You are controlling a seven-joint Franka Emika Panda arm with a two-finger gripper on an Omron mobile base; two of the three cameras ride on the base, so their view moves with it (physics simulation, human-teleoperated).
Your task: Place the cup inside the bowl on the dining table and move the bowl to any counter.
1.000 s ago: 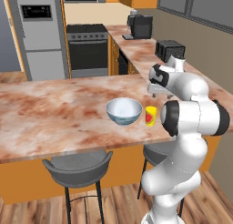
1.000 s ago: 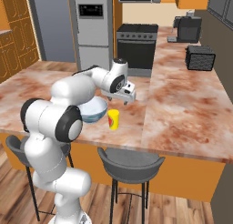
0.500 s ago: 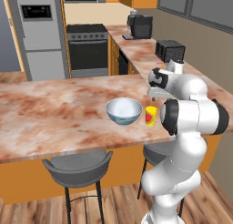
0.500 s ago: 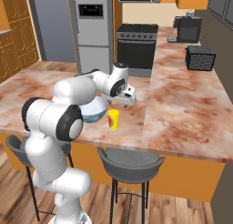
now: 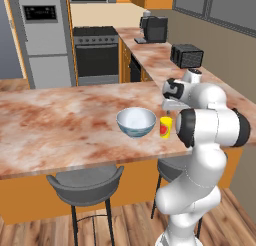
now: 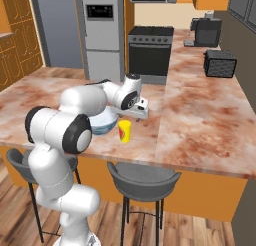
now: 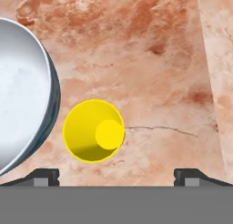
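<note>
Hand (image 7: 116, 175) hangs above the dining tabletop (image 5: 55, 125), pointing straight down, its two fingertips (image 7: 45, 176) set wide apart with nothing between them. From the hand view the cup (image 7: 93, 130) stands upright just above the fingertips, at about 11 o'clock from the midpoint between them, its yellow mouth open to the camera, nearer the left tip than the right. The bowl (image 7: 22, 93) lies at 9 o'clock of the cup, just beside it, with a narrow strip of marbled top showing between the two rims. In the left base view the hand (image 5: 169, 106) sits over the cup (image 5: 165, 127), which shows a red mark on its side and stands at 3 o'clock of the bowl (image 5: 136, 122), near the stool-side edge of the slab. In the right base view the hand (image 6: 141, 112) is just above and at 1 o'clock of the cup (image 6: 124, 131); the bowl (image 6: 102, 122) is partly hidden behind the arm. Two grey stools (image 5: 85, 181) stand under the near edge.
</note>
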